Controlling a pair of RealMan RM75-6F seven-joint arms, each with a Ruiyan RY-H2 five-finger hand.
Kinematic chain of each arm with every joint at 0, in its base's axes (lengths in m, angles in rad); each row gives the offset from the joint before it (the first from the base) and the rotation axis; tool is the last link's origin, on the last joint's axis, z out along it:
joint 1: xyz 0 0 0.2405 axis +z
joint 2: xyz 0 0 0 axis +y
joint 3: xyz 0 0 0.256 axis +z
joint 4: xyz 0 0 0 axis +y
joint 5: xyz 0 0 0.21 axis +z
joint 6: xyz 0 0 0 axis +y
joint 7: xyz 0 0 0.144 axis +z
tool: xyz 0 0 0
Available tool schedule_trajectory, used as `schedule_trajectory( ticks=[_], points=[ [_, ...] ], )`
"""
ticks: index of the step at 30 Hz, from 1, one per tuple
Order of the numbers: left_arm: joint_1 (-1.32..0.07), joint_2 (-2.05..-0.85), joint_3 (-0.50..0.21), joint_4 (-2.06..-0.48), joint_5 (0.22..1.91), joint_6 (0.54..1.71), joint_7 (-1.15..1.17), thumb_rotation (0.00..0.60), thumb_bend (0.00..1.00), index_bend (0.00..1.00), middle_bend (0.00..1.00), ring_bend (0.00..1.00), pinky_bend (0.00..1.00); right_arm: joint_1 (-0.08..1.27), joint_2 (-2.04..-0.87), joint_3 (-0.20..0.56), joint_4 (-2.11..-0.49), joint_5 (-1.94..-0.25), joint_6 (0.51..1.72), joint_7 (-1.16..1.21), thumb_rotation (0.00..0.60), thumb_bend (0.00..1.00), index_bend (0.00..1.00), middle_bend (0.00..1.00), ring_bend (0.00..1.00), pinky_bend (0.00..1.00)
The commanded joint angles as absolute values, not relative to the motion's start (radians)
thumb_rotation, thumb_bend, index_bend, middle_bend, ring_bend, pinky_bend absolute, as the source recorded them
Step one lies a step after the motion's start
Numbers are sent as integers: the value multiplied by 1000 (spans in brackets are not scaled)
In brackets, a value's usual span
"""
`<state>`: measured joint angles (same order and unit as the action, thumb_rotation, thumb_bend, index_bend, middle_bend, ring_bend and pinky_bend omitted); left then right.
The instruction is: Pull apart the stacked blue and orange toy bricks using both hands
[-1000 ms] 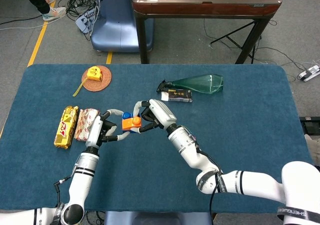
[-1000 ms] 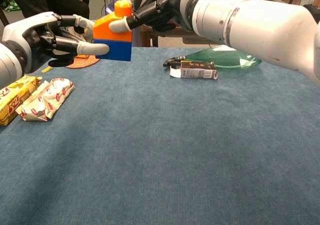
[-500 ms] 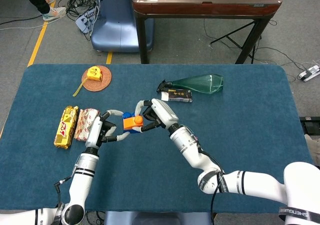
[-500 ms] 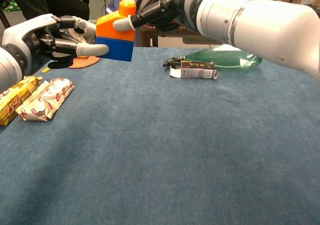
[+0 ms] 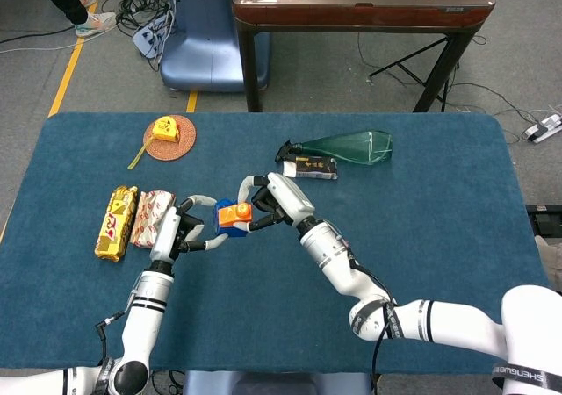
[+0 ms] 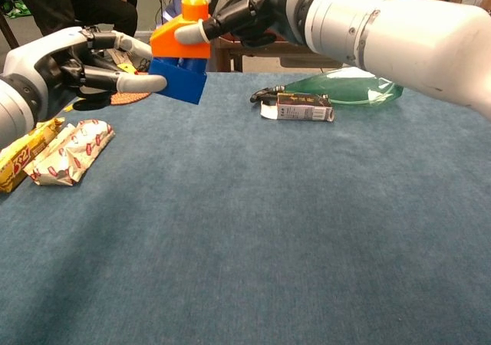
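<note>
Held up over the blue table (image 5: 421,237), well clear of the cloth — orange brick (image 6: 181,37) on top, blue brick (image 6: 178,80) underneath, stack sitting between the two hands near the left-centre of the table. Right hand (image 6: 244,11) clamped on the orange brick from the right side, fingers wrapped across its face. Left hand (image 6: 73,61) pinching the blue brick from the left, one finger laid along its near edge.

Key relation here: seam between the bricks no longer level. In the chest view, blue brick tipped down at its near-right corner, orange brick sitting squarer above it — a wedge of gap opening on one side, the far side looking still engaged, though hard to confirm from either camera. Head view too small to settle it (image 5: 230,218).

So, the split axis running roughly vertical through the stack, hands opposed left and right of it. Judging from that, next move likely wants a hinge-and-pull: left hand down and away, right hand up and away. Risk — blue brick slipping out of that light pinch as the studs let go.

Off to the side: two snack packets (image 5: 136,221) near the left edge, tape measure (image 5: 164,129) on a round coaster (image 5: 180,146), green bottle (image 5: 347,147) lying beyond.
</note>
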<state>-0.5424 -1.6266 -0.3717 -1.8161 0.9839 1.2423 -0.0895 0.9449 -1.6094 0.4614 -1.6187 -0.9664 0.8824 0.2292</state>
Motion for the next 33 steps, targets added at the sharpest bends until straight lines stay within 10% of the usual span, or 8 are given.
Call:
schedule_trajectory(
  ticks=[1, 18, 24, 33],
  points=[
    [-539, -1624, -365, -1812, 990, 1242, -85, 600, 0, 852, 1000, 1000, 1000, 939, -1605, 462, -1624, -971, 886, 235, 600, 565, 733, 1000, 1000, 1000],
    [-564, -1602, -260, -1743, 969, 1158, 89, 600, 0, 785, 1000, 1000, 1000, 904, -1588, 290, -1509, -1043, 944, -32, 600, 510, 727, 1000, 1000, 1000],
    [-573, -1629, -224, -1701, 1018, 1195, 180, 600, 0, 372, 1000, 1000, 1000, 902, -1592, 241, -1491, -1029, 941, -153, 600, 21, 409, 1000, 1000, 1000],
    [-546, -1642, -220, -1690, 1078, 1292, 238, 600, 0, 203, 1000, 1000, 1000, 869, -1559, 242, -1540, -1052, 971, -158, 600, 0, 160, 982, 1000, 1000]
  ],
)
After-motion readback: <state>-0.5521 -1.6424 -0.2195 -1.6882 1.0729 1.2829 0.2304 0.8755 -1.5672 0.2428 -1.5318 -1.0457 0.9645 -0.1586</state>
